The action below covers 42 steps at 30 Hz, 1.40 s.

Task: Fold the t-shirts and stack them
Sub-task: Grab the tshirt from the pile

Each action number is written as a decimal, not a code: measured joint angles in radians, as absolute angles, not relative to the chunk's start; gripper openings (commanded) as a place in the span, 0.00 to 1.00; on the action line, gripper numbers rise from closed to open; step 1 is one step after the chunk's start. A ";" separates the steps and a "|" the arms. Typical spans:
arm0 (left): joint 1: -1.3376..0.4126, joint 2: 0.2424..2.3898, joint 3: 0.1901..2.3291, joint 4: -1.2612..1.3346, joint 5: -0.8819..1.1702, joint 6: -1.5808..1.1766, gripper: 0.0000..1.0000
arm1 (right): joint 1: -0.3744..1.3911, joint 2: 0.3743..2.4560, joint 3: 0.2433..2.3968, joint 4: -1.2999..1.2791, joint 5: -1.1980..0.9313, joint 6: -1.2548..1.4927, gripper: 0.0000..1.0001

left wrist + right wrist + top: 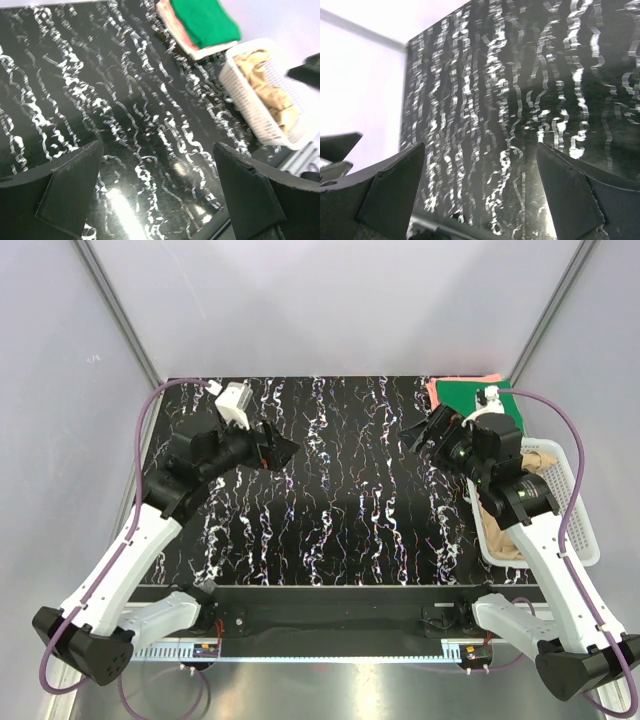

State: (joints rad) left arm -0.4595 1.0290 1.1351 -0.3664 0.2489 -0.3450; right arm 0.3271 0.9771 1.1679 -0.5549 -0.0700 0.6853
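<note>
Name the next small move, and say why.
Likely swing the right gripper over the basket and lower it onto the tan shirt. It and the left gripper hang open and empty above the table. The green shirt lies folded on the pink one at the far right corner, while the tan one sits crumpled in the basket beside the right arm.

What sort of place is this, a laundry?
Probably a robotics test cell, not a laundry: a left arm and right arm bolted to a black marbled table, plain white walls around it, and only a few folded shirts and a basket.
</note>
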 measured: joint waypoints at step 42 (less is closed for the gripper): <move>-0.459 1.097 1.037 -0.365 0.184 -0.287 0.99 | -0.505 1.617 1.219 -0.747 0.299 0.625 0.00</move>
